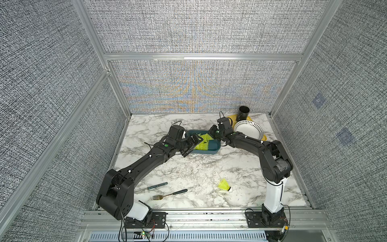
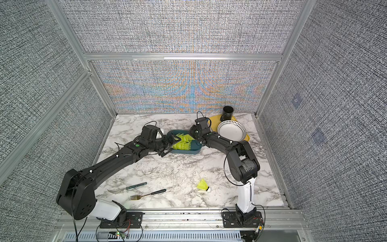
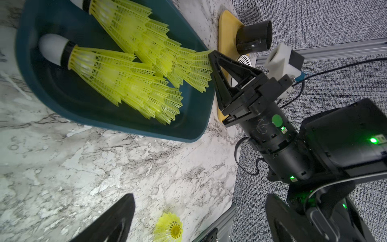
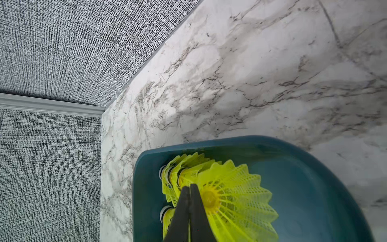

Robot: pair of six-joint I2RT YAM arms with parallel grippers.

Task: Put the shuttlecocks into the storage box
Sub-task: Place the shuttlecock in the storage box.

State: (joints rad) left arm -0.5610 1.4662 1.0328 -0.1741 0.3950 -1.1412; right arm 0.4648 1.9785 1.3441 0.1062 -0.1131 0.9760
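Neon shuttlecocks [image 1: 202,143] in teal box [image 1: 213,145]; stray shuttlecock [image 1: 224,185] outside

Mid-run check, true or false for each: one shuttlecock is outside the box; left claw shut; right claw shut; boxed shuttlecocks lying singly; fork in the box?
1. One shuttlecock lies on the table, outside the storage box. True.
2. The left claw is shut. False: its jaws stand wide apart at the box's end.
3. The right claw is shut. True.
4. The shuttlecocks in the box lie singly. False: they are nested in two stacks.
5. The fork lies in the box. False: it lies on the table, well apart from the box.
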